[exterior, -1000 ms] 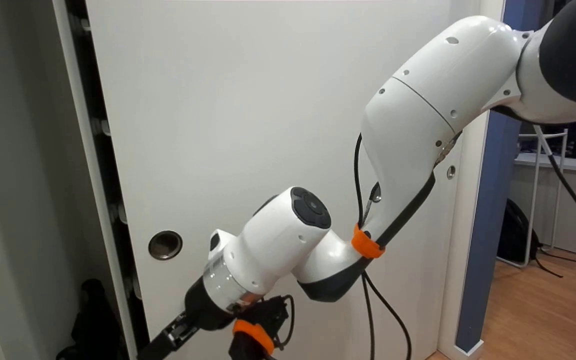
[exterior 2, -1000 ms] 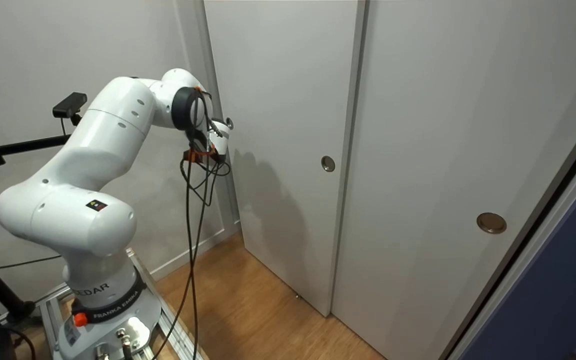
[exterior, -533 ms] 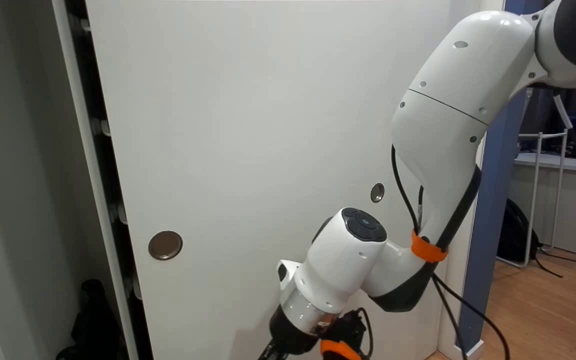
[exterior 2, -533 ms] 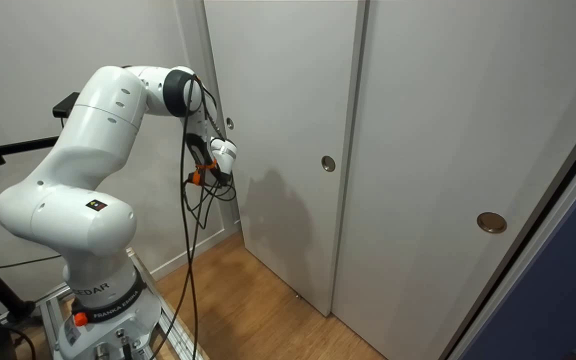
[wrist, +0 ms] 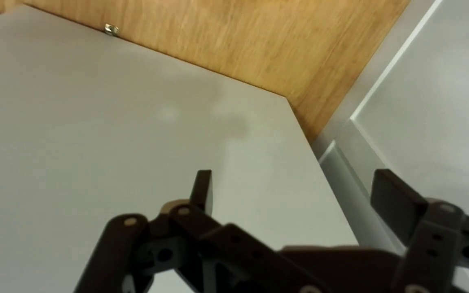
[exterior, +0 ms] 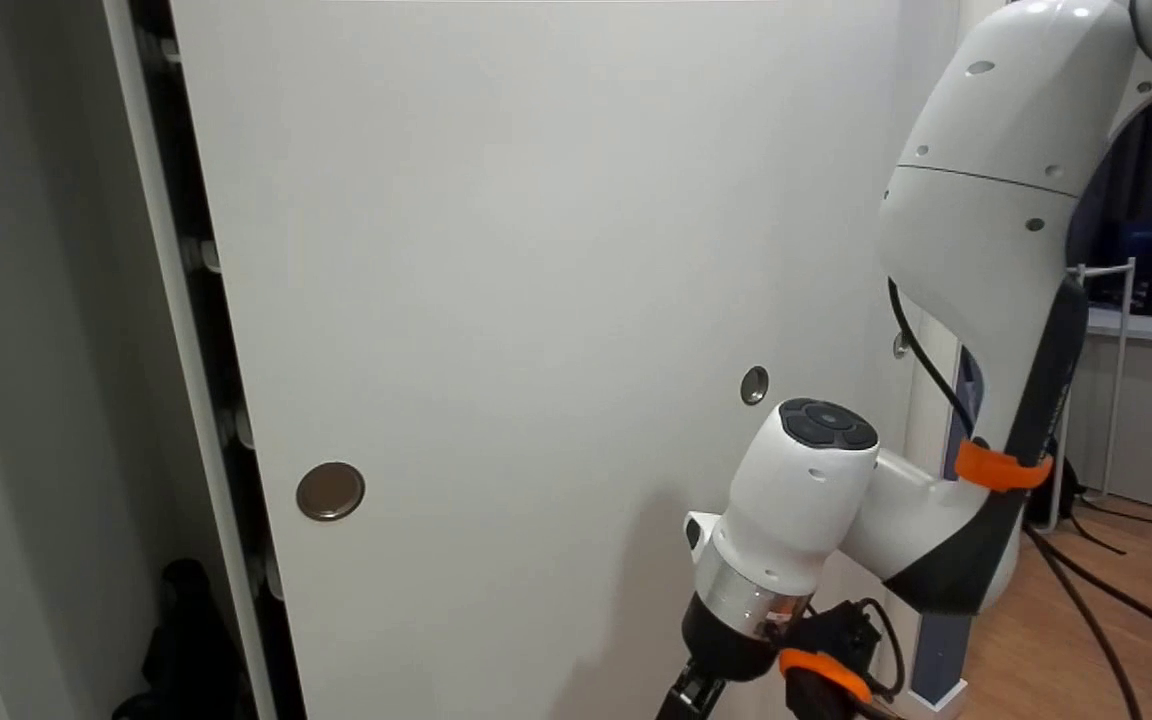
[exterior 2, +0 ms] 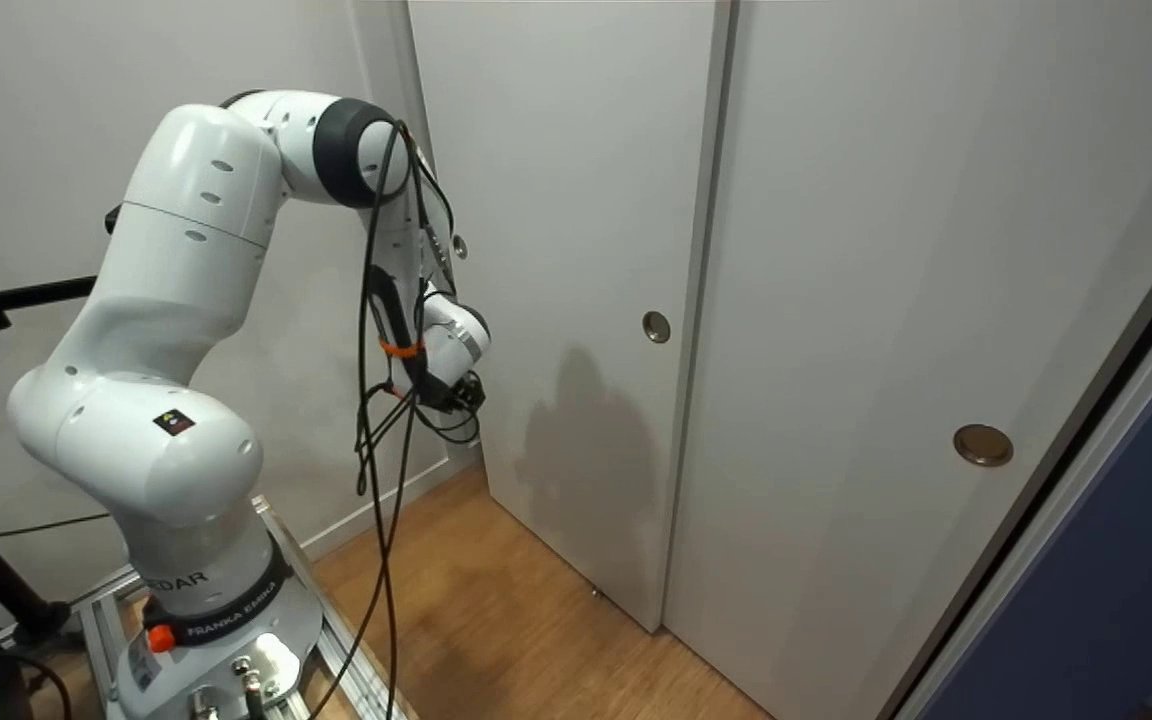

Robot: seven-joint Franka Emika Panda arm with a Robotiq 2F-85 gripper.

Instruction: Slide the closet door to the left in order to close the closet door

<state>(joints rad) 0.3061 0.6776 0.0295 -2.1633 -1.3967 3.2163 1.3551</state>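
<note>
The closet door (exterior: 496, 250), a tall white panel, shows in both exterior views. In an exterior view, its round pulls sit near its left edge (exterior: 330, 490) and farther right (exterior: 754, 385). A narrow dark gap (exterior: 198, 300) runs between its left edge and the jamb, with several white shapes inside. In the wrist view, my gripper (wrist: 293, 191) is open with nothing between its fingers; the door surface (wrist: 96, 122) and its edge lie beyond. In an exterior view, the gripper (exterior: 688, 697) hangs in front of the door's lower right, cut off by the frame.
A similar white panel (exterior 2: 866, 250) with a round pull (exterior 2: 983, 446) stands beside the door. A grey wall (wrist: 454, 101) meets the corner by the door edge. Cables (exterior 2: 381, 500) dangle from the arm. A blue wall (exterior: 946, 655) and a desk (exterior: 1146, 400) are at the right.
In an exterior view the gripper has moved right, away from the door's left edge, while the upper arm swung right. My wrist hangs lower. The door has not visibly moved.
</note>
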